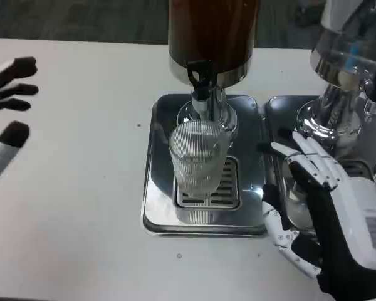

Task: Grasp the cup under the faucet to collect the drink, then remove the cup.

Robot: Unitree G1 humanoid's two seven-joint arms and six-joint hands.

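Note:
A clear ribbed cup (199, 159) stands upright on the drip grate of a steel tray (155, 207), directly below the black faucet (200, 80) of a brown drink dispenser (213, 34). Nothing holds the cup. My left hand (6, 103) is far off at the picture's left edge, fingers spread and empty. My right hand (326, 207) hovers just right of the tray, fingers extended and apart, a short gap away from the cup. I cannot tell whether there is liquid in the cup.
A second dispenser with a chrome base (329, 119) stands on its own steel tray (276, 110) at the right, behind my right hand. The white table (75, 200) stretches out left of the trays.

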